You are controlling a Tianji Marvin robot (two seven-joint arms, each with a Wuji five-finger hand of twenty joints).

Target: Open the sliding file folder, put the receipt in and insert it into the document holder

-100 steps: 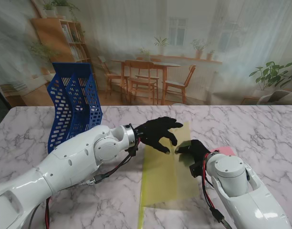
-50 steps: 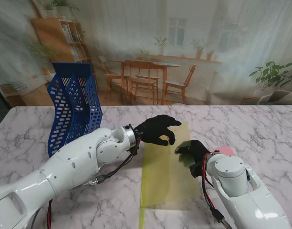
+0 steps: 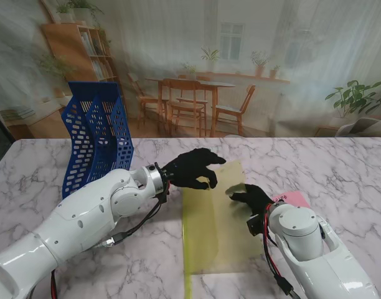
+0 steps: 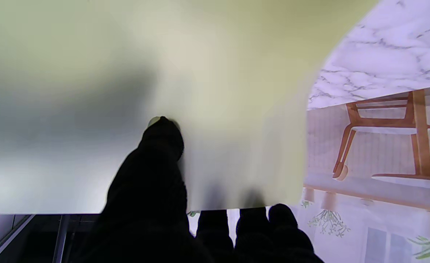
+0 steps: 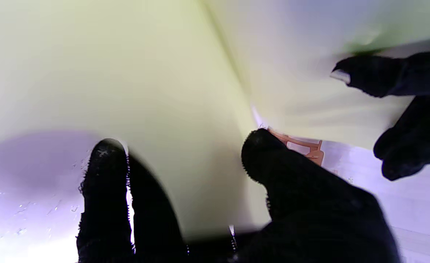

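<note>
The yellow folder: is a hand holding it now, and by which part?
The left hand pinches the folder cover at its far edge, thumb on one side. The right hand is raised at the folder's right side.

Our left hand (image 3: 189, 169) and right hand (image 3: 251, 197) both wear black gloves on white arms. Between them lies the translucent yellow-green file folder (image 3: 212, 224), and just beside our right hand shows a pink receipt (image 3: 292, 199). The table (image 3: 340, 168) is white marble with grey veins. Beyond our left hand stands a blue perforated document holder (image 3: 94, 140).
</note>
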